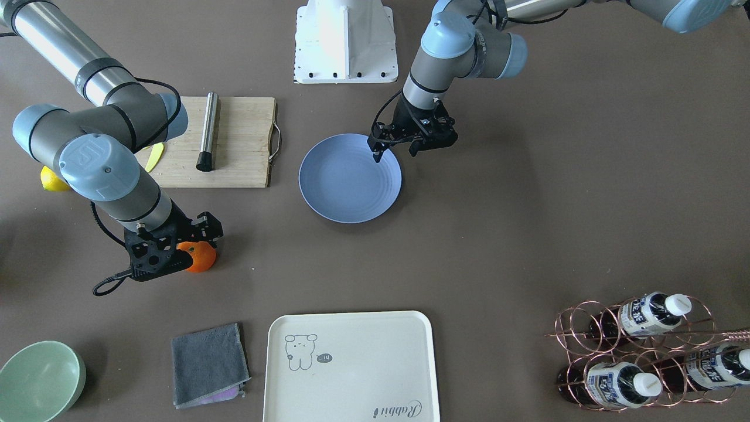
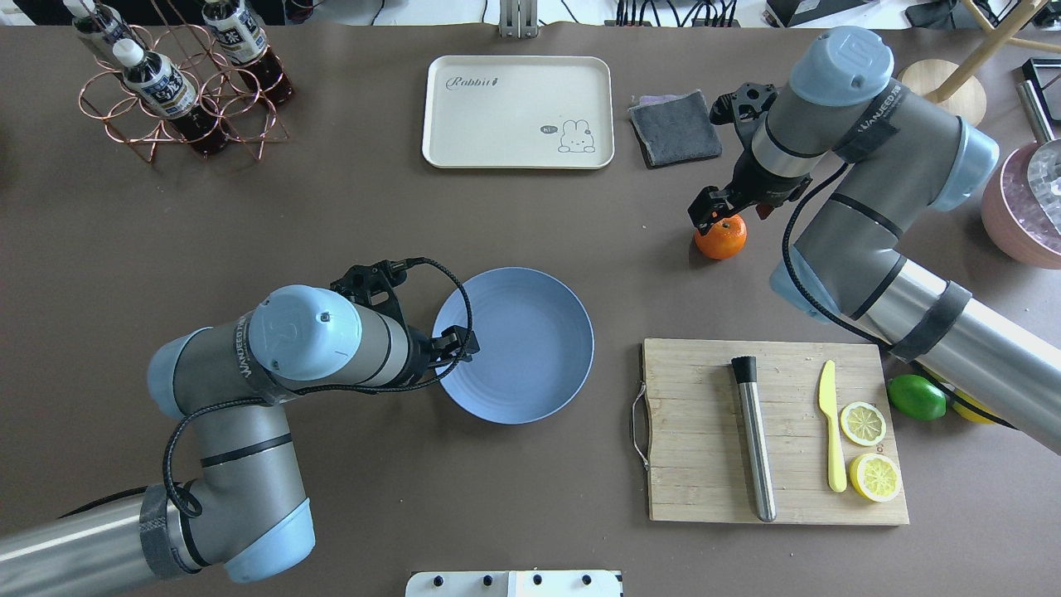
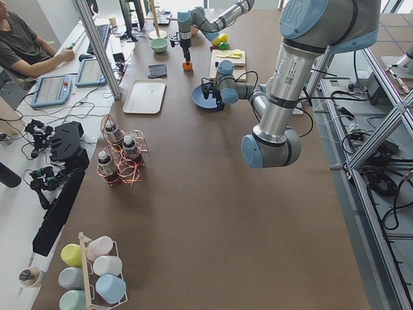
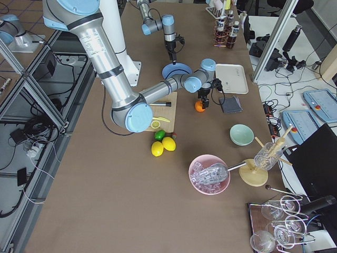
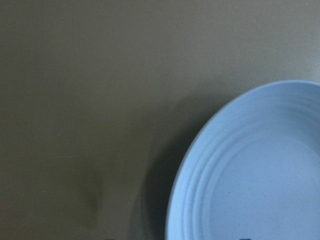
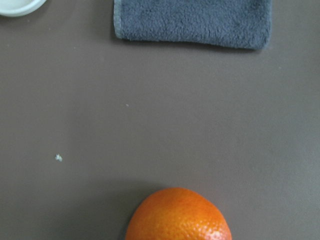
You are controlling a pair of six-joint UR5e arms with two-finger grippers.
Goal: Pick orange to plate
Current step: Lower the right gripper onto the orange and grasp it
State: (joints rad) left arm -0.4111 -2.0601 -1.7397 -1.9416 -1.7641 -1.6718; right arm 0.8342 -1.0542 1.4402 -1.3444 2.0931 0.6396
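The orange (image 2: 723, 240) sits on the right half of the tabletop, toward the edge opposite the robot, well apart from the plate (image 2: 530, 356) at the tabletop's middle. The right gripper (image 2: 716, 219) is low over the orange, its jaws open and not gripping it. The left gripper (image 1: 394, 153) hovers at the plate's rim, jaws spread wide.

Brown matte table (image 2: 331, 207). Small round orange fruit (image 2: 720, 238) sits at the tips of the right gripper (image 2: 718, 217), with a grey folded cloth (image 2: 675, 127) just beyond. Cream rectangular tray (image 2: 518, 112) lies farther out, between the two grippers. Round pale-blue plate (image 2: 530, 356) has its rim under the left gripper (image 2: 461, 342). Bamboo cutting board (image 2: 704, 431) lies robot-side of the right gripper. Copper wire bottle rack (image 2: 124, 124) stands well beyond the left gripper.
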